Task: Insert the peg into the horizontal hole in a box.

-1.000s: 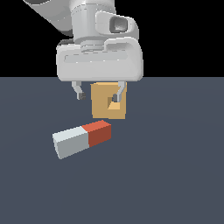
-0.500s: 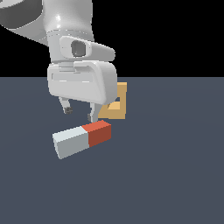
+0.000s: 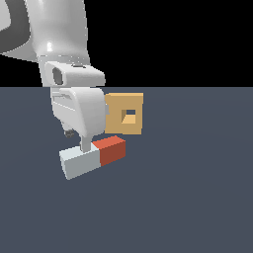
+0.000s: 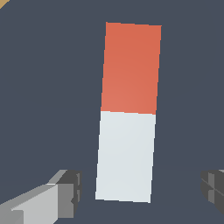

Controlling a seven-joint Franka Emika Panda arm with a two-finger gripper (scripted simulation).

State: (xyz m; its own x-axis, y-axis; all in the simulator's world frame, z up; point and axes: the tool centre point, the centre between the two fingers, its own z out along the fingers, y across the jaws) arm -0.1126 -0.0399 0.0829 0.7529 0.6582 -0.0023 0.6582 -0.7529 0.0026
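The peg (image 3: 94, 156) lies flat on the floor, its grey-white half toward the exterior view's left and its red half pointing toward the box (image 3: 113, 114). The tan box stands just behind the red end, and its square hole (image 3: 129, 117) faces the camera. My gripper (image 3: 78, 139) is open and low over the peg's white half, with one finger (image 3: 86, 143) in front of it. In the wrist view the peg (image 4: 127, 113) runs lengthwise between my fingers (image 4: 65, 192), and my gripper (image 4: 140, 188) straddles the white end without touching it.
The dark grey-blue floor (image 3: 197, 197) carries the peg and the box. My arm's white body (image 3: 54, 44) fills the upper part of the exterior view's left. A sliver of the tan box (image 4: 2, 2) shows at a corner of the wrist view.
My gripper has moved toward the exterior view's left and down, from in front of the box to over the peg's white half. The box is now uncovered. The peg has not moved.
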